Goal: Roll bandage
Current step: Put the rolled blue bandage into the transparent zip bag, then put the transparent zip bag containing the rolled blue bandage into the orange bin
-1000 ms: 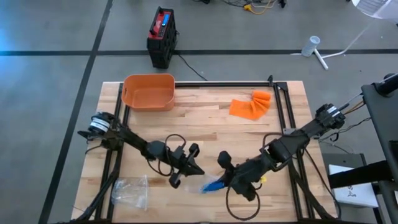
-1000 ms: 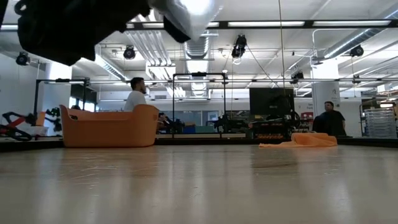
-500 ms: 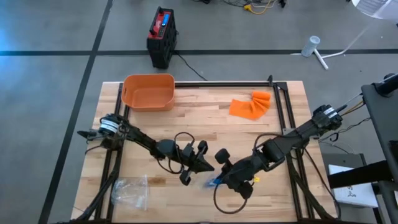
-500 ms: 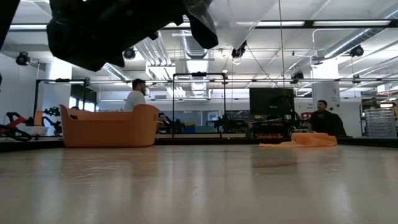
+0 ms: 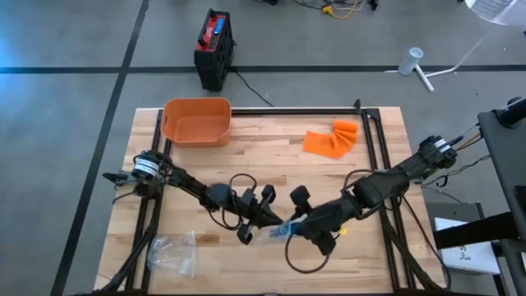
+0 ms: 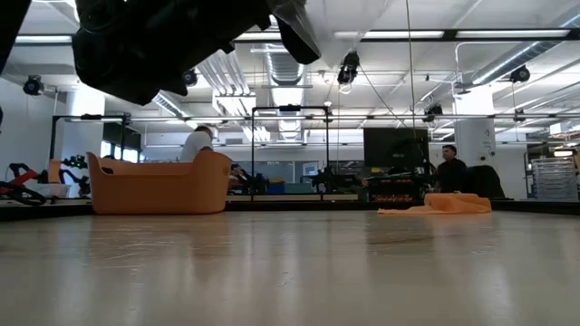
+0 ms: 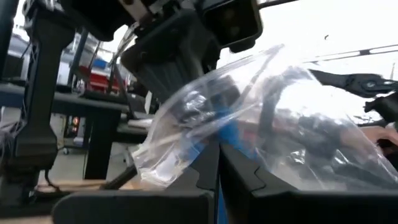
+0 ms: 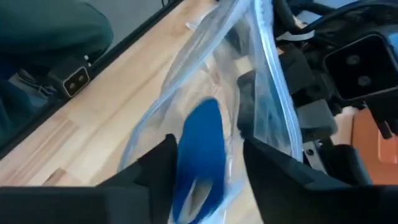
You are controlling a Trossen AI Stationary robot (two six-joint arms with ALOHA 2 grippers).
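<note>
A blue bandage roll [image 8: 200,149] sits inside a clear plastic bag [image 5: 283,230], which hangs between my two grippers over the table's near middle. My left gripper [image 5: 269,219] comes from the left and is shut on the bag. My right gripper [image 8: 208,171] comes from the right, open. Its fingers stand on either side of the bagged roll, and I cannot tell whether they touch it. In the left wrist view the bag [image 7: 249,118] billows up in front of the left fingers. My left gripper pinches a bunched part of the clear bag [image 7: 206,148] between its two shut fingers, coming at it about level from the table's left. The bag stands clear of the table and reaches toward my right gripper, with the blue roll inside it just past the fingers.
An orange basket [image 5: 196,121] stands at the far left of the table and an orange cloth [image 5: 331,138] lies at the far right. A second clear bag [image 5: 173,253] lies near the front left corner. People move in the room behind.
My left gripper has gone toward the table's right edge, up close to my right gripper, and then kept still. My right gripper has rolled at the wrist. The bag with the blue roll now sits a little farther from the near edge, between the two grippers.
</note>
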